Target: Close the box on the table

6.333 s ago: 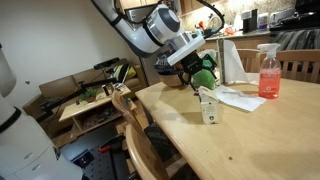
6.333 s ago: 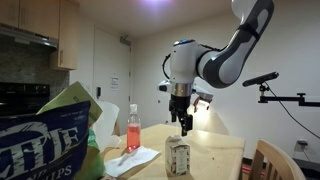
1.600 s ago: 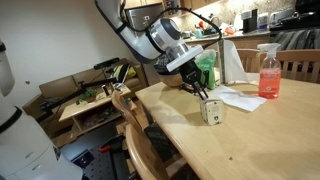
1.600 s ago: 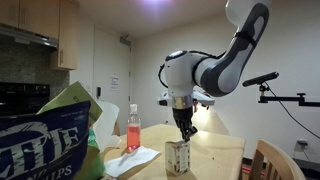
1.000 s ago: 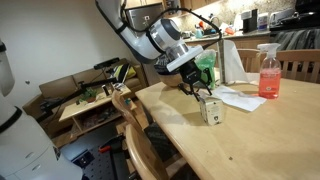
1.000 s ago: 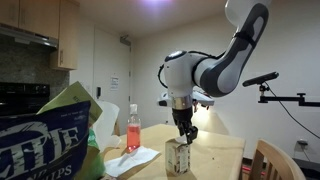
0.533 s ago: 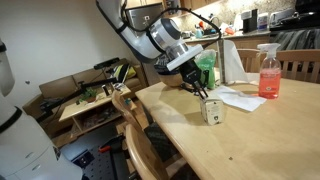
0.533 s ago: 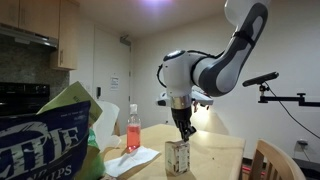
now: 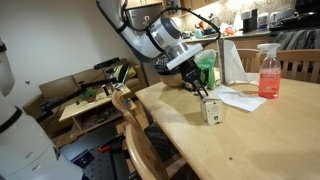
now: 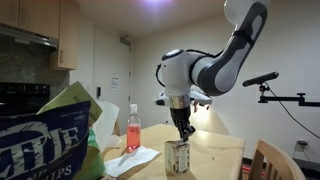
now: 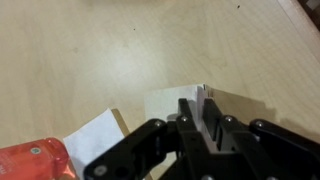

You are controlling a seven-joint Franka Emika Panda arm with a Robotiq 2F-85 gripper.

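The box (image 9: pixel 213 111) is a small upright white carton with dark print, standing on the light-wood table (image 9: pixel 255 140); it shows in both exterior views (image 10: pixel 178 158). My gripper (image 9: pixel 206 96) comes down onto its top from above (image 10: pixel 186 136). In the wrist view the gripper (image 11: pixel 203 115) has its jaws nearly together, with the thin white edge of the box's top flap (image 11: pixel 204 93) running up between them. The box's white top (image 11: pixel 170 103) lies just beyond the fingers; the rest of the box is hidden under the gripper.
A pink spray bottle (image 9: pixel 268 72) and white paper sheets (image 9: pixel 240 98) lie behind the box. A paper towel roll (image 9: pixel 232 60) and green bag (image 9: pixel 206 70) stand further back. A wooden chair (image 9: pixel 135 130) is at the table's edge; a cluttered bench (image 9: pixel 90 100) stands beyond. A chip bag (image 10: pixel 50 140) blocks the near corner.
The jaws have drawn closer together at the box's top. The arm and the box stay almost where they were.
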